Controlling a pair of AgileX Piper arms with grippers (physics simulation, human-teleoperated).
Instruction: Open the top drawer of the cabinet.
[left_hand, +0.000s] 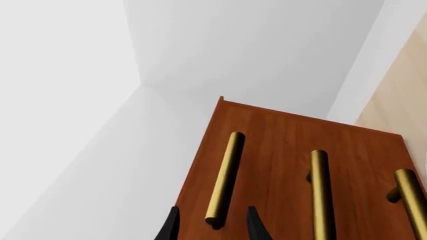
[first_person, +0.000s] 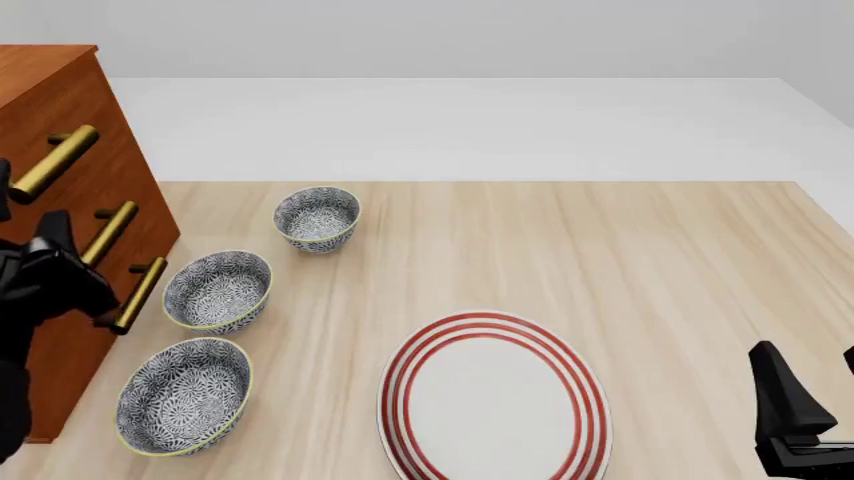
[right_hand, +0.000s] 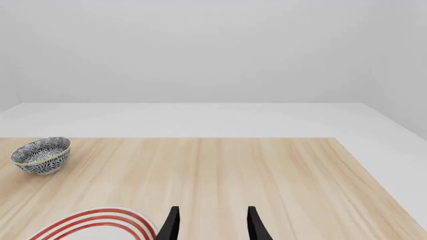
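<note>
- Left wrist view: we see the left pincer (left_hand: 212, 226) spread, its two black fingertips (left_hand: 171, 227) either side of the near end of a brass bar handle (left_hand: 225, 177). Whether they touch the bar, we cannot tell. That handle sits on the top drawer (left_hand: 263, 150) of the reddish-brown cabinet (left_hand: 280, 165). Two more brass handles (left_hand: 321, 192) run beside it on the lower drawer fronts.
- Front view: we have the cabinet (first_person: 67, 120) at the far left edge of the counter (first_person: 641, 260), drawer fronts facing right. The top drawer's handle (first_person: 54, 162) is the highest of three. The left pincer (first_person: 54, 270) is dark and close against the cabinet front; fingers not resolvable here. Three patterned bowls (first_person: 318, 217) line up just beside the cabinet. A red-ringed white plate (first_person: 494, 400) lies at the near centre. The right pincer (first_person: 807, 400) is at the near right corner, well apart from everything.
- Right wrist view: we see the right pincer (right_hand: 212, 225) parted and holding nothing, over bare counter (right_hand: 253, 170). One patterned bowl (right_hand: 41, 154) and the plate's rim (right_hand: 100, 220) show.
</note>
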